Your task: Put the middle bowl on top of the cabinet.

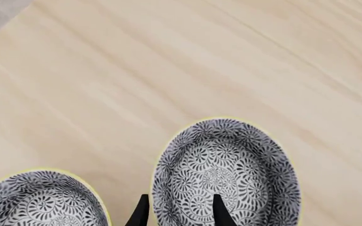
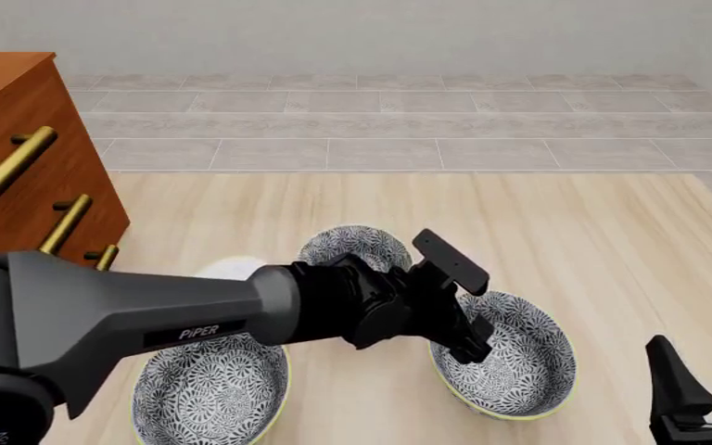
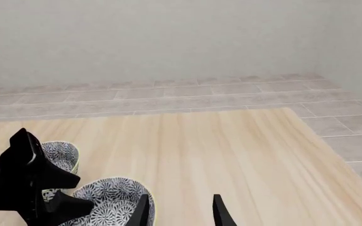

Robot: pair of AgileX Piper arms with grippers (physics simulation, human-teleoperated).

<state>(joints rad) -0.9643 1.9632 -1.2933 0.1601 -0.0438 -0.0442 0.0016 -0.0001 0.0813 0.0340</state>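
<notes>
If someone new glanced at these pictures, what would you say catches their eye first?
Probably the big dark left arm sweeping across the front view, its gripper poised over the left rim of a floral bowl on the pale wooden table. Two more patterned bowls sit nearby, one at the near left and one farther back. The reddish-brown cabinet with brass handles stands at the far left.

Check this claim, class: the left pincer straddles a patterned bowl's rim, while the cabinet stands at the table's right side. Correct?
Not quite. The cabinet stands at the left side, as the front view shows. The rest holds: the left pincer does straddle the rim of a patterned bowl.
</notes>
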